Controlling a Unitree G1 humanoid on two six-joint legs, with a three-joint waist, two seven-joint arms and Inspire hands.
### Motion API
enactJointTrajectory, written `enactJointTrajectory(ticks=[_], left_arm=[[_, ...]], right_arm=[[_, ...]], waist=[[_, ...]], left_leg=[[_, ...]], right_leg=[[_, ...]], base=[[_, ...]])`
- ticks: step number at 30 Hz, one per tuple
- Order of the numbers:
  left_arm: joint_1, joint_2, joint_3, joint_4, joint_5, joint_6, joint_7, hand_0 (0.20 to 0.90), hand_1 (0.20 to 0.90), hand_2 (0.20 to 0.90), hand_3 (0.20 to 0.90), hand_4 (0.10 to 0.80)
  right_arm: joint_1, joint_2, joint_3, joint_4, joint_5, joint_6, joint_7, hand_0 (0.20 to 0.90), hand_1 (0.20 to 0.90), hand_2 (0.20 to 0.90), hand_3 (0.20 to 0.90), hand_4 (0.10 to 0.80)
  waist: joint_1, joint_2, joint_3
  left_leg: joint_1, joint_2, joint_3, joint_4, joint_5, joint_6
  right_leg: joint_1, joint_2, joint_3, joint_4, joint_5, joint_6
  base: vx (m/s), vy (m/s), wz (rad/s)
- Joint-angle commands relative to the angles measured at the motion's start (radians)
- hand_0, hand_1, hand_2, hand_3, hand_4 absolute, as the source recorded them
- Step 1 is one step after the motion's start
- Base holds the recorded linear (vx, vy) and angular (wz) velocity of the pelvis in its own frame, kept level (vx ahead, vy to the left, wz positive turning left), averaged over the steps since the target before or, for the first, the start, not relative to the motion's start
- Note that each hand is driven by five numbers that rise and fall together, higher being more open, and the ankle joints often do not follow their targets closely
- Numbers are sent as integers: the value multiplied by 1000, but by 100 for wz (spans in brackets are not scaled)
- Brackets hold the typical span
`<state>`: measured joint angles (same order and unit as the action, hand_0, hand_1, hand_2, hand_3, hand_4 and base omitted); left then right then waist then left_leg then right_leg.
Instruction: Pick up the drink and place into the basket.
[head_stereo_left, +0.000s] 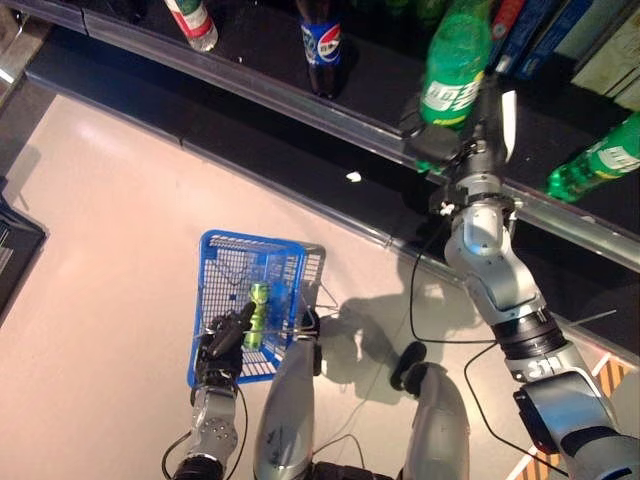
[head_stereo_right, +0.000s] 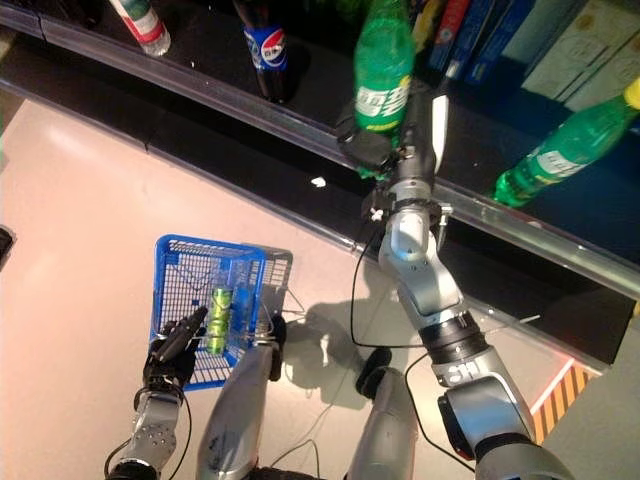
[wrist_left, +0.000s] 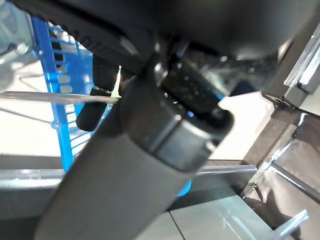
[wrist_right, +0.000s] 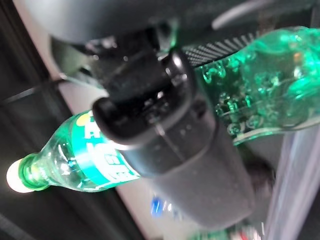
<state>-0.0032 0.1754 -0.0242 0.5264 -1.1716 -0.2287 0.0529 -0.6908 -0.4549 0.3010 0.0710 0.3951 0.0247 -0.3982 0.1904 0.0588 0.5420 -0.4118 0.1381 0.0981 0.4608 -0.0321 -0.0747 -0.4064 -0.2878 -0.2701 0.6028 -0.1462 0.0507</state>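
A tall green soda bottle stands at the front of the dark shelf. My right hand is shut round its lower part; the bottle shows past the thumb in the right wrist view. Low on my left, a blue wire basket hangs over the pale floor, with my left hand curled round its wire handle. Blue mesh shows beside that hand in the left wrist view. Two small green cans lie inside the basket.
On the shelf stand a cola bottle and a clear bottle with a red label. Another green bottle stands to the right. Boxes fill the back right. A metal rail edges the shelf.
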Motion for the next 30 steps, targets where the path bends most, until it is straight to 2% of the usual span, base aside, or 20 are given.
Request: enactJointTrajectory(ticks=[1,5,11,18,24,30], left_arm=[[91,106,-3,-311,41,-52,-138,300,300,300,200,100],[120,115,-29,-413,56,-25,-157,300,300,300,200,100],[135,137,-66,-512,70,41,-224,300,300,300,200,100],[144,192,-121,-656,41,114,-320,300,300,300,200,100],[105,237,-159,-762,-14,119,-391,300,300,300,200,100],[47,259,-184,-839,-27,112,-467,300,300,300,200,100]], right_arm=[[-137,-20,-31,-277,40,-105,108,300,300,300,200,100],[-86,20,27,-311,89,-64,164,300,300,300,200,100],[-61,67,122,-257,59,-31,178,300,300,300,200,100],[-27,106,212,-154,136,-25,193,300,300,300,200,100],[-19,157,277,-47,140,-54,156,300,300,300,200,100],[-6,240,324,112,144,-78,146,300,300,300,200,100]], waist=[[21,12,-53],[42,8,-84],[79,12,-105],[125,25,-107],[163,36,-85],[191,45,-57]], left_leg=[[57,9,-74,-12,96,-26],[94,6,-87,-44,114,-32],[118,-6,-117,-82,127,-34],[141,-33,-154,-131,125,-32],[125,-60,-184,-136,105,-24],[108,-84,-213,-138,95,-17]], right_leg=[[164,2,-24,-19,-40,-29],[233,5,-50,-57,-38,-31],[291,0,-89,-100,-26,-29],[360,-14,-146,-153,-14,-11],[378,-34,-198,-161,-4,2],[379,-46,-224,-164,10,10]], base=[[58,-30,4],[50,-24,11],[8,-15,19],[-14,0,28],[-57,-38,28],[-34,-38,22]])
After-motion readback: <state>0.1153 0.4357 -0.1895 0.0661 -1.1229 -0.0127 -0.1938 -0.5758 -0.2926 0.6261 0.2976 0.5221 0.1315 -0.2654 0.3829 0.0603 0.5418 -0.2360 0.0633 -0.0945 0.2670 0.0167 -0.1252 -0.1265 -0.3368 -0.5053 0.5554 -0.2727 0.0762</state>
